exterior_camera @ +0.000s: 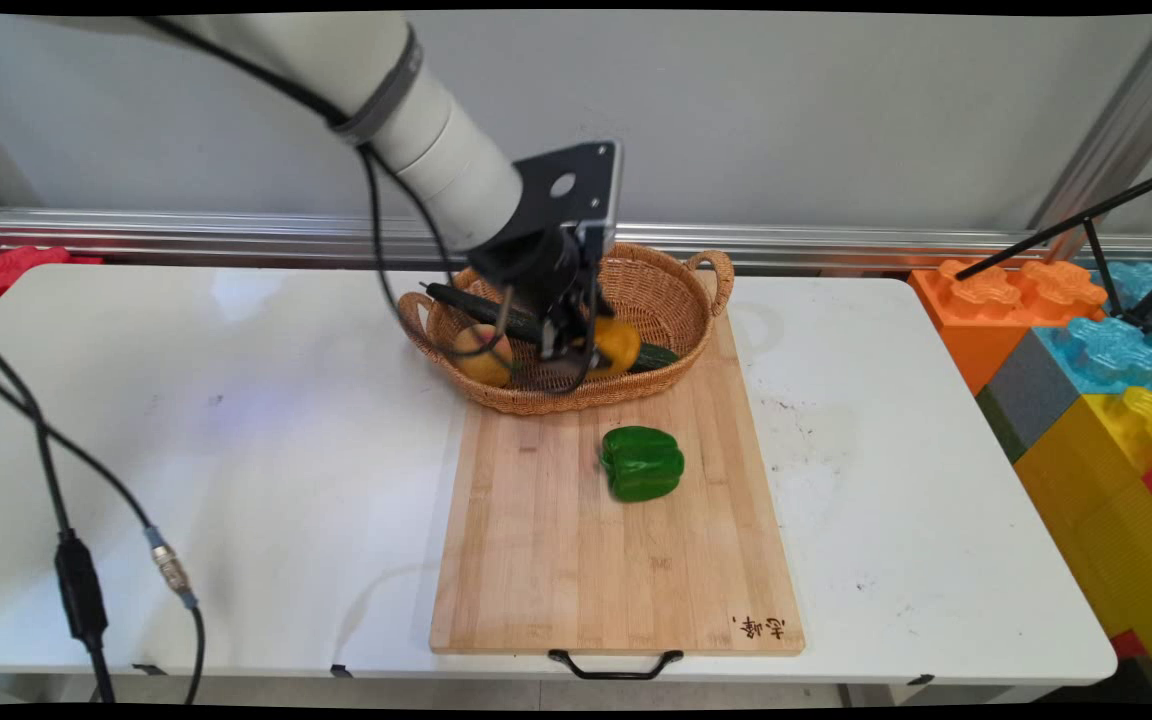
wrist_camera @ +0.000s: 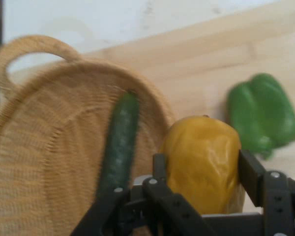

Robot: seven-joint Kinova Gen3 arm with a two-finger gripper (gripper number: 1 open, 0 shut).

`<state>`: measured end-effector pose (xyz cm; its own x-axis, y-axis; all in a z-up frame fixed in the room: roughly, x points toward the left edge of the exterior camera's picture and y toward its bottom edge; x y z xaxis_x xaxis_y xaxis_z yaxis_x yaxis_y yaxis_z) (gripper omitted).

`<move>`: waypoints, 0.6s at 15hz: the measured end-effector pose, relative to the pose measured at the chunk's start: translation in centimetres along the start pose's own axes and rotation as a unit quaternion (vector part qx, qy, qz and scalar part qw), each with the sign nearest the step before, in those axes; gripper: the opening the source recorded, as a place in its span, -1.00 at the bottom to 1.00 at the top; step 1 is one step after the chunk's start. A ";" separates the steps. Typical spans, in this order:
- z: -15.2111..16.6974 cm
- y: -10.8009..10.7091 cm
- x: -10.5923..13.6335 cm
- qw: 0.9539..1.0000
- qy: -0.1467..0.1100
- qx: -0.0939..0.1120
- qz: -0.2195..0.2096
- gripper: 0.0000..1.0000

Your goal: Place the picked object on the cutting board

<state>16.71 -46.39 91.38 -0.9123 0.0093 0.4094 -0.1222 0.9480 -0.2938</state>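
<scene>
Hand (exterior_camera: 586,345) is down inside the basket (exterior_camera: 696,300), its two fingers (wrist_camera: 250,172) closed against either side of a yellow pepper (wrist_camera: 201,147), which sits low in the basket's near half (whether it has cleared the weave, I cannot tell). A cucumber (exterior_camera: 476,305) lies across the basket just beside it, and an orange fruit (exterior_camera: 483,355) rests at the basket's left end. A green pepper (exterior_camera: 642,462) lies outside the basket on the cutting board (exterior_camera: 576,560), towards the table's (exterior_camera: 186,450) near side.
</scene>
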 end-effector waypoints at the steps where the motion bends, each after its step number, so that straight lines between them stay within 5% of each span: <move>1: -0.3 1.1 -0.3 1.000 -0.005 -0.010 -0.005 -1.00; 9: 1.0 6.3 -3.8 0.998 -0.031 -0.050 -0.011 -1.00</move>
<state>19.06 -40.80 87.12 -0.9324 -0.0278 0.3604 -0.1052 0.9747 -0.1970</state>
